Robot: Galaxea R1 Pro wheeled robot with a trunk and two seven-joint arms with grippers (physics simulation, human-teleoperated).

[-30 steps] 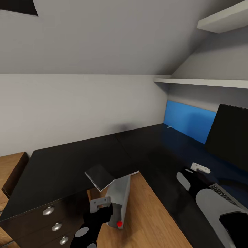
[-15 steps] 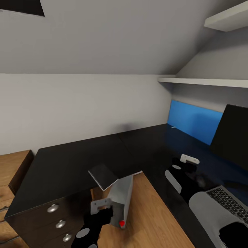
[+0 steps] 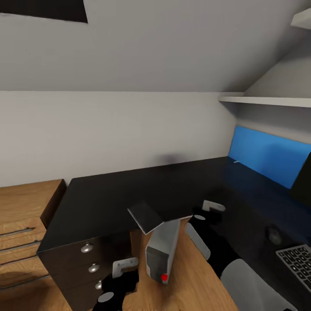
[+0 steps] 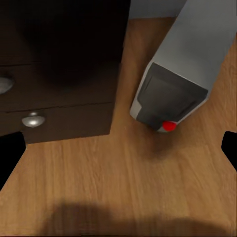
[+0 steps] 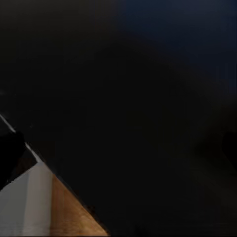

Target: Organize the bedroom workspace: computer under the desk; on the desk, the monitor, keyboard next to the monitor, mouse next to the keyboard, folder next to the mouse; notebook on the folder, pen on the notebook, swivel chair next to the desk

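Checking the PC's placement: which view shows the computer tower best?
The left wrist view: the computer sits close and sharp on the wooden floor beside the desk's drawer unit, dark front panel and red light plain. The head view shows it whole but smaller, tilted, below the desk edge. The right wrist view catches only a pale sliver, unclear.

There was one long black L-shaped counter (image 3: pixel 129 194), with three round silver knobs (image 3: pixel 87 248) on its dark drawer unit. One silver-grey tower computer (image 3: pixel 163 250) stood on the wooden floor, one dark notebook (image 3: pixel 144 216) lay above it, and one black-keyed keyboard (image 3: pixel 298 259) and one small dark mouse (image 3: pixel 274 235) sat apart.
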